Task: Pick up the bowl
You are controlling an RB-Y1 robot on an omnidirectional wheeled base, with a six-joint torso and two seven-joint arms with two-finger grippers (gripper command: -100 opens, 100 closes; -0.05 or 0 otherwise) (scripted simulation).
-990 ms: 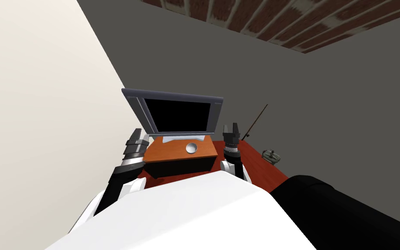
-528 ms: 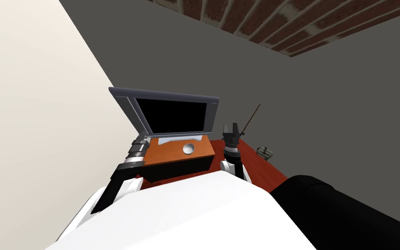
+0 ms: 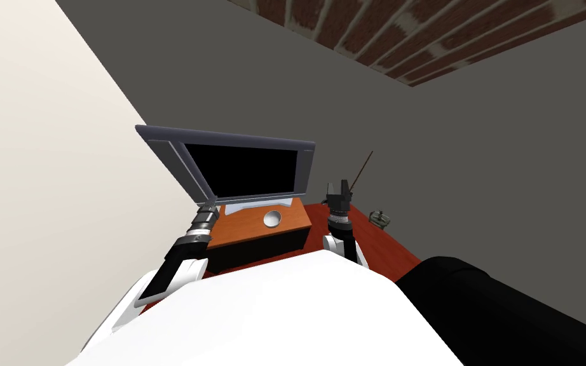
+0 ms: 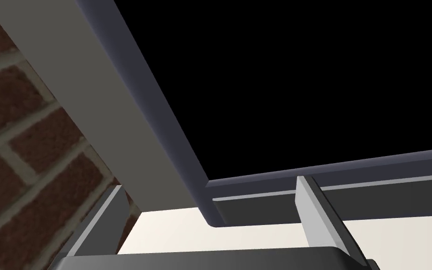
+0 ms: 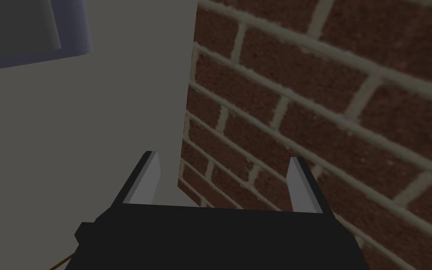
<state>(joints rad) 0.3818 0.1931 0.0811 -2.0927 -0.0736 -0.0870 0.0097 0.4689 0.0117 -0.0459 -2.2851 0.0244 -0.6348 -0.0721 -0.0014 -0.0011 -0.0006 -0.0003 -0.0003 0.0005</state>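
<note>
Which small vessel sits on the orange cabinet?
The grey bowl, in front of the TV; the other vessel stands on the red surface to its right.

You will find the bowl (image 3: 272, 218) on the low stand (image 3: 241, 227), directly before the screen (image 3: 241, 170) at the stand's rear. Left gripper (image 4: 210, 183) is at the screen's lower left corner, and right gripper (image 3: 339, 185) is right of the stand. Further right, a small object (image 3: 379, 218) sits on the red surface, with a rod (image 3: 363, 169) leaning against the wall behind.

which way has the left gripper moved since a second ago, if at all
Yes. The left gripper has gone to the right, toward the TV: earlier it stood clear of its lower corner, now its fingers tuck under it.
</note>
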